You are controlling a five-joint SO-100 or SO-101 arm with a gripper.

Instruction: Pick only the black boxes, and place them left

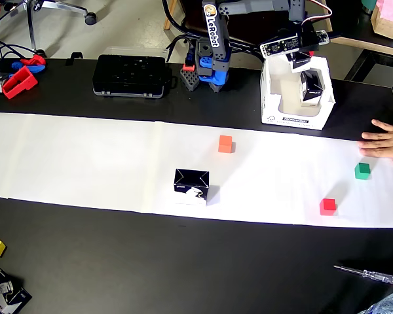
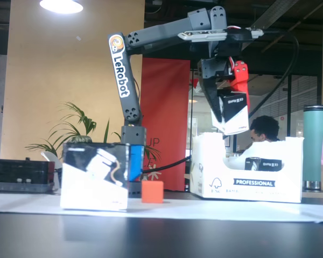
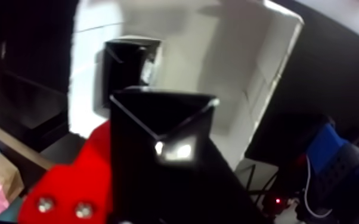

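My gripper [image 2: 229, 115] is shut on a black box [image 2: 232, 110] and holds it in the air above the white carton tray [image 2: 247, 185]. In the overhead view the gripper [image 1: 300, 62] and the held box [image 1: 314, 88] hang over the tray [image 1: 273, 108]. The wrist view shows the held box [image 3: 158, 149] against the red finger [image 3: 74, 179]. A second black box lies inside the tray [image 3: 125, 65], also in the fixed view [image 2: 264, 164]. A third black box [image 1: 192, 185] stands on the white paper [image 1: 85, 157], near in the fixed view [image 2: 95, 174].
On the paper are an orange cube [image 1: 226, 144], a green cube [image 1: 362, 171] and a red cube [image 1: 327, 206]. A person's hand [image 1: 386, 140] rests at the right edge. A flat black case [image 1: 131, 75] lies beside the arm base [image 1: 209, 69]. A screwdriver [image 1: 367, 273] lies front right.
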